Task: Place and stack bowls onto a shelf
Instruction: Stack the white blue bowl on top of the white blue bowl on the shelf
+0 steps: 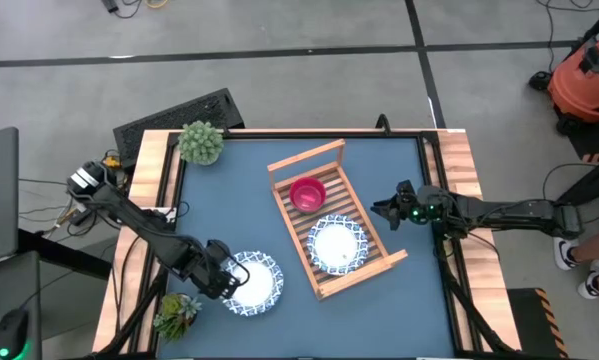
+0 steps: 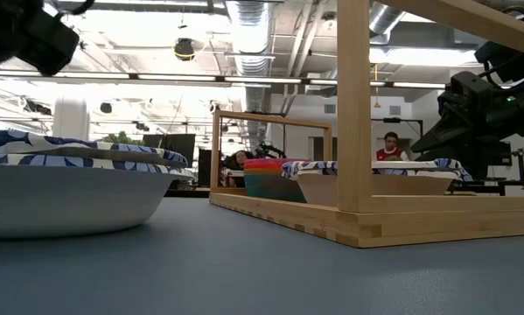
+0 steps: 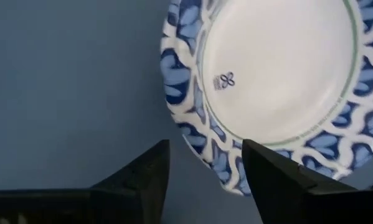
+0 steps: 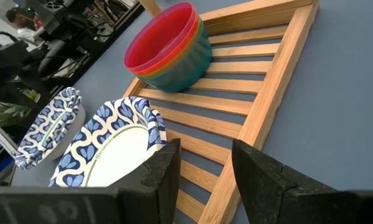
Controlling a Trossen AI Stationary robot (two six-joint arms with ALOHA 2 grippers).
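Here, take the rack (image 1: 336, 232) as your reference: pale slatted wood, lying at an angle on the blue table (image 1: 419, 300). On its slats you see a red-topped stack of bowls (image 1: 307, 194) at the far end and a white dish (image 1: 337, 246) with a blue-patterned rim nearer you. A second dish (image 1: 254, 283) sits on the table left of the rack. The left gripper (image 1: 229, 281) hovers at that dish's rim, fingers apart, gripping nothing. The right gripper (image 1: 387, 212) waits right of the rack, fingers apart, empty.
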